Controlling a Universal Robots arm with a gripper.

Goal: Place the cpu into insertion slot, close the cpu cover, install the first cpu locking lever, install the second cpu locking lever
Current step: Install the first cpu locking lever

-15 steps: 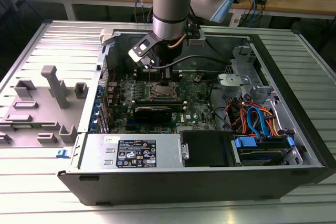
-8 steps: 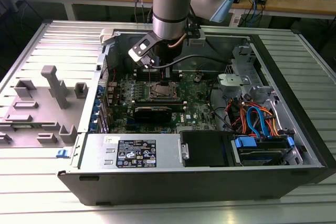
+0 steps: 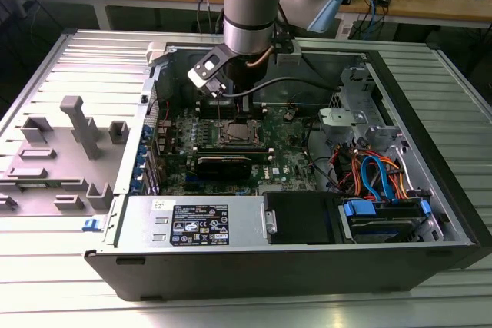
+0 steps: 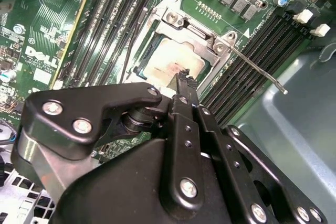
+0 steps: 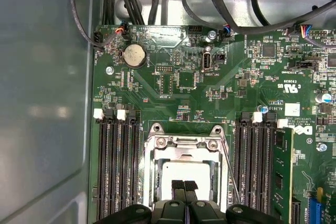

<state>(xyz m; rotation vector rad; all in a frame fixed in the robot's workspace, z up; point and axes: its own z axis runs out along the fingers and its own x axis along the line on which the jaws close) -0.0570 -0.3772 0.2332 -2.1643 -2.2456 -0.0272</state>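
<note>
two jaws clenched together, hiding part of cpu [image 5: 203, 174], cpu cover [image 5: 184, 153] down

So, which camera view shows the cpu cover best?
The first wrist view: it looks straight down on the cpu cover, showing its frame and window; the tool hides one edge. The second wrist view shows it slanted, partly behind the tool. The exterior view shows it small, below the arm.

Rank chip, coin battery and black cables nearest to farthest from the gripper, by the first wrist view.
1. chip: directly below the gripper.
2. coin battery: farther off, across the green board.
3. black cables: beyond the board's edge.
</note>
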